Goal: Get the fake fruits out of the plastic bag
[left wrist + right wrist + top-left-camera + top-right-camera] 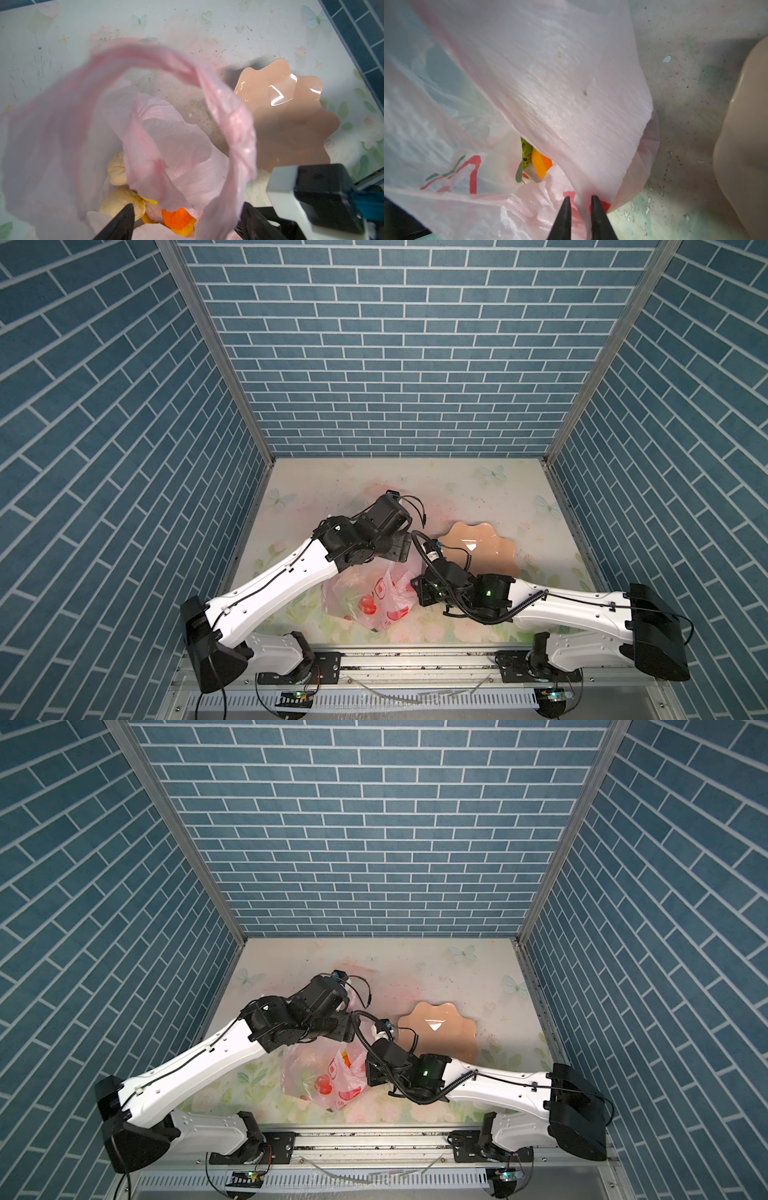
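Peach-pink scalloped bowl [484,547] [440,1036] stands upright on the table [436,489], right of centre in both top views. Table cover pale, butterfly-and-flower print, dark-speckled, possibly dirt. Blue brick-pattern walls [395,364] enclose three sides.

The plastic bag [182,145] is thin, translucent, crinkled film. The peach bowl [291,116] at right looks smooth and glossy; the printed tabletop [207,31] is matt and scuffed.

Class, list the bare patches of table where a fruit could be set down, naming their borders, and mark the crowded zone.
Free: the far strip of table between back wall and bowl; the patch between bowl and right wall. Crowded: the middle, where left tool and right tool meet at the plastic bag.
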Controlling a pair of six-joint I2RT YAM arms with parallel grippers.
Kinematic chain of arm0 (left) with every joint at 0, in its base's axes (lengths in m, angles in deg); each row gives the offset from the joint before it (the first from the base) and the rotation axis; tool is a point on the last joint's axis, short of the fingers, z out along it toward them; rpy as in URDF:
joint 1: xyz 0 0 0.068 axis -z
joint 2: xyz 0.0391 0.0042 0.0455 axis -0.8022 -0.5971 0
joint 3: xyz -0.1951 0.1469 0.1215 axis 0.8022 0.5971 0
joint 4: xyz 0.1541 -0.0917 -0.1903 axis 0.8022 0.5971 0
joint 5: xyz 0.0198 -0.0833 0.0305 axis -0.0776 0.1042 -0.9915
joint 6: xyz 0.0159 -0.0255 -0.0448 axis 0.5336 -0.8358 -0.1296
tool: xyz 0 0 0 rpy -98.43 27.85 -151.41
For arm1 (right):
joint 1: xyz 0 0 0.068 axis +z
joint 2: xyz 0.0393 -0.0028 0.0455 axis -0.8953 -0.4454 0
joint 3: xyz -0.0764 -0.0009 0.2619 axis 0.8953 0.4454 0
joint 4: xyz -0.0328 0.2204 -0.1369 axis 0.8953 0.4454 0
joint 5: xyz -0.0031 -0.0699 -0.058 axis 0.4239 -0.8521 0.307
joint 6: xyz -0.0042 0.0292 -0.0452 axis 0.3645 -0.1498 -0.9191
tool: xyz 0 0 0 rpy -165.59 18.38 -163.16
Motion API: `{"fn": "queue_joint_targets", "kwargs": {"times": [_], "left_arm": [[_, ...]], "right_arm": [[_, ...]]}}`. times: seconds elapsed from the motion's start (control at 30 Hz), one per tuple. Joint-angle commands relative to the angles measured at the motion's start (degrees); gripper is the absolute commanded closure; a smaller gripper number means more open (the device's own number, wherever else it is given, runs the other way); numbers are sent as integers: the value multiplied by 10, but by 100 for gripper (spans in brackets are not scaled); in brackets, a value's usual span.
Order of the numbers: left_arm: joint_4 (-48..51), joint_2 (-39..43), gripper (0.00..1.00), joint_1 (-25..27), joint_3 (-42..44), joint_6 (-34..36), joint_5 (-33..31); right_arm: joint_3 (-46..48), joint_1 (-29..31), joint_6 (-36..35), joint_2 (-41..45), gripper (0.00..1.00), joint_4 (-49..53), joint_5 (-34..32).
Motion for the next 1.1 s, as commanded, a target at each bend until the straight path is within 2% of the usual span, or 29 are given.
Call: {"fn": "queue_joint_targets", "kwargs": {"times": [0.0, 0.13, 0.2, 0.33, 0.57, 0.8, 0.93, 1.07], "left_arm": [[-45, -6, 36, 4, 15, 11, -13], [-72, 29, 60, 4, 58, -15, -25], [-78, 64, 68, 4, 90, -33, -38], [-84, 164, 78, 4, 186, -92, -67], [-67, 329, 79, 4, 328, -187, -95], [-72, 461, 75, 4, 421, -236, -106], [-56, 500, 75, 4, 432, -245, -117], [-55, 511, 78, 4, 450, -261, -108]], "right_arm": [[-8, -2, 5, 21, 81, 4, -17], [-7, -2, 6, 37, 81, 19, -25], [-9, -2, 3, 43, 81, 27, -25], [-37, -2, -21, 42, 79, 67, -27], [-124, -2, -83, 23, 77, 136, -31], [-244, 6, -154, -28, 77, 191, 19], [-297, 11, -179, -68, 76, 187, 55], [-365, 14, -190, -130, 80, 182, 100]]}}
